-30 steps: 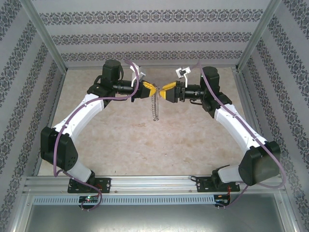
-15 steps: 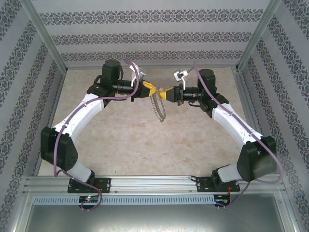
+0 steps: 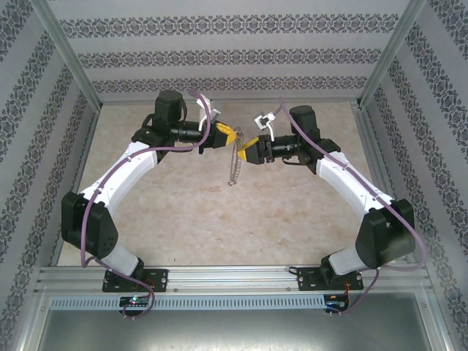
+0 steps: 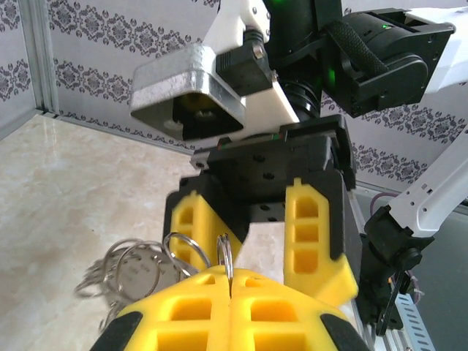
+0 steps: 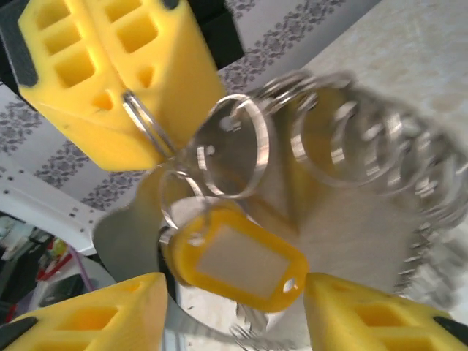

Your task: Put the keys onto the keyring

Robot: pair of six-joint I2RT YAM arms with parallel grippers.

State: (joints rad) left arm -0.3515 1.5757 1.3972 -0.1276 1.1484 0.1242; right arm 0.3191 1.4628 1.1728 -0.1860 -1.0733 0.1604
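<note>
Left tool (image 4: pixel 229 276): clenched on the top of the large grey metal keyring (image 3: pixel 234 164). The keyring hangs above the table (image 3: pixel 183 219) near the middle of its far edge and is fringed with small silver rings. Right tool (image 5: pixel 234 287): released, its fingers flanking the small yellow tag (image 5: pixel 235 262); contact cannot be told.

At 10 o'clock the left gripper (image 5: pixel 124 102) pinches one silver loop of the keyring (image 5: pixel 344 146), whose blurred rings sweep toward 3 o'clock. At 6 o'clock a yellow tag (image 5: pixel 234 259) hangs between the parted fingers of the right gripper (image 5: pixel 238 316).
</note>
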